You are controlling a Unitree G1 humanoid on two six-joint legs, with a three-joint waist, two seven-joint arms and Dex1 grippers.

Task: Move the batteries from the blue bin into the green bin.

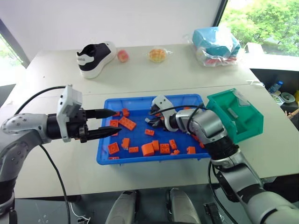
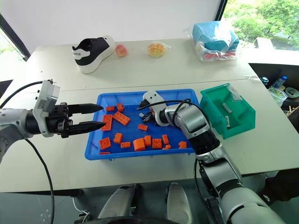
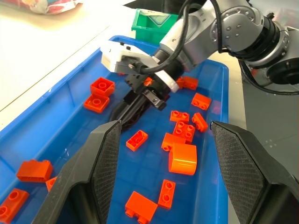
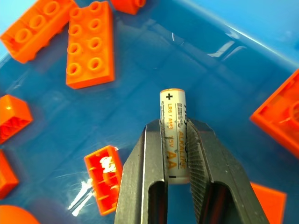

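Observation:
The blue bin (image 1: 140, 160) lies on the table in front of me with several orange bricks (image 1: 148, 149) in it. My right gripper (image 4: 176, 126) reaches down into its middle and is shut on a white AA battery (image 4: 174, 107), which sticks out past the fingertips just above the bin floor. In the head view that gripper (image 1: 152, 120) is at the bin's centre. The green bin (image 1: 243, 122) stands at the blue bin's right end, and a slim grey cylinder (image 2: 227, 108) lies inside it. My left gripper (image 1: 117, 121) hovers open over the blue bin's left edge, holding nothing.
At the back of the table are a black-and-white shoe (image 1: 96, 57), a small peach-coloured fruit (image 1: 123, 56), a bagged yellow item (image 1: 157, 55) and a light-blue bagged bundle (image 1: 217, 44). Bare tabletop lies between them and the bins.

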